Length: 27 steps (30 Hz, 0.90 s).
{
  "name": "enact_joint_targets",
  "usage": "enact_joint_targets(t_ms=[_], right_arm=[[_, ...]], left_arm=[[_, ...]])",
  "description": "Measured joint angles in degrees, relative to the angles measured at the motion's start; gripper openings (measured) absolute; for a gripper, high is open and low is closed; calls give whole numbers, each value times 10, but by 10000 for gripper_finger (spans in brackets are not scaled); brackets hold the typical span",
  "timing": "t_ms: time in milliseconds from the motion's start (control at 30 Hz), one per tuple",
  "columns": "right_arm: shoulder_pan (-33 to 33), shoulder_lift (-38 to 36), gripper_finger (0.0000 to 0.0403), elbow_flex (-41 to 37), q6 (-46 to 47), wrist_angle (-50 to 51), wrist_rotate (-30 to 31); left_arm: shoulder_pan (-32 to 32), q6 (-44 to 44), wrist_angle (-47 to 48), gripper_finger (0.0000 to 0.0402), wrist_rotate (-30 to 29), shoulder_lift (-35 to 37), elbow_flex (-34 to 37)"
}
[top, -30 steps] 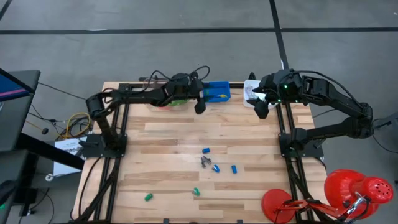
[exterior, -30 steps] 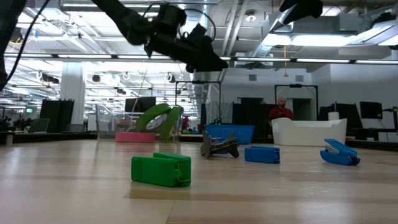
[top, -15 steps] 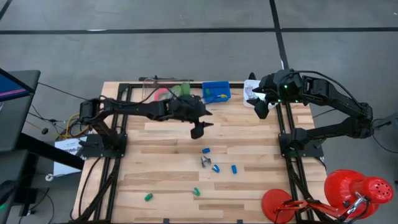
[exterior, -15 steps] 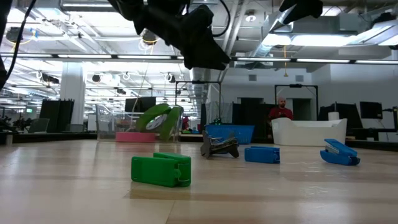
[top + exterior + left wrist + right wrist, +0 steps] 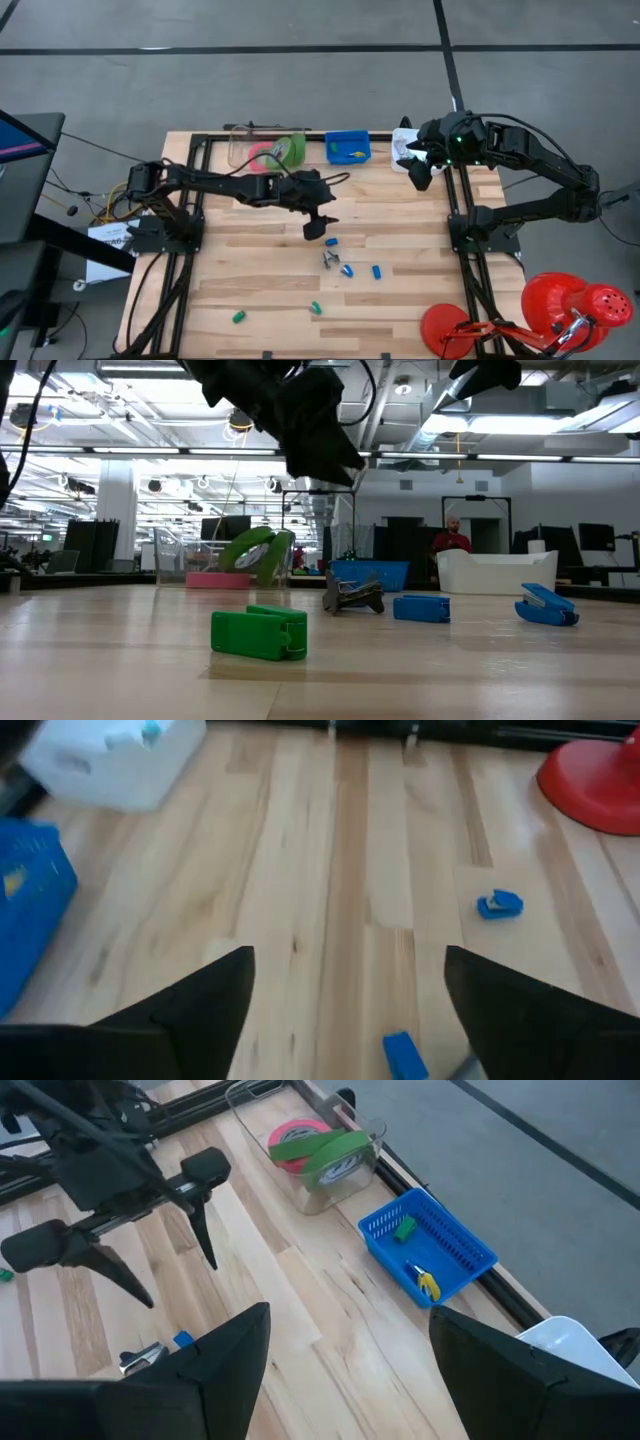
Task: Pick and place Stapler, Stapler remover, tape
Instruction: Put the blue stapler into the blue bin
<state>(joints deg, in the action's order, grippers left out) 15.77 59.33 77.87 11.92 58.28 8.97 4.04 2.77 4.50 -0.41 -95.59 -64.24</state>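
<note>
Pink and green tape rolls (image 5: 270, 153) stand in a clear tub at the table's far edge. The grey stapler remover (image 5: 330, 260) lies on the boards at mid-table among small blue staplers (image 5: 331, 241) and green staplers (image 5: 238, 316). My left gripper (image 5: 318, 226) hangs open above the boards just beyond the nearest blue stapler, holding nothing. In the left wrist view a blue stapler (image 5: 402, 1054) shows between its spread fingers (image 5: 200, 1010). My right gripper (image 5: 420, 176) waits open and high at the far right, over a white tub (image 5: 404, 153).
A blue basket (image 5: 347, 147) with small items stands at the far edge between the clear tub and the white tub. A red desk lamp stands on the table's near right corner. A person (image 5: 452, 538) stands far off in the room.
My left gripper has swung away from the tape tub at the far edge toward the table's middle, coming nearer the near edge and tipping its fingers further downward. It now hangs just beyond the cluster of staplers. The tape rolls stay in the tub.
</note>
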Motion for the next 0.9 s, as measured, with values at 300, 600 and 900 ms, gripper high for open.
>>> enact_joint_targets(t_ms=[300,600,900], right_arm=[[0,0,265,0,2,0,1],[0,0,265,0,0,0,1],[0,0,265,0,1,0,1]], left_arm=[[-28,6,13,334,41,0,10],[-59,17,22,321,-17,0,10],[-80,60,23,317,-60,-7,11]])
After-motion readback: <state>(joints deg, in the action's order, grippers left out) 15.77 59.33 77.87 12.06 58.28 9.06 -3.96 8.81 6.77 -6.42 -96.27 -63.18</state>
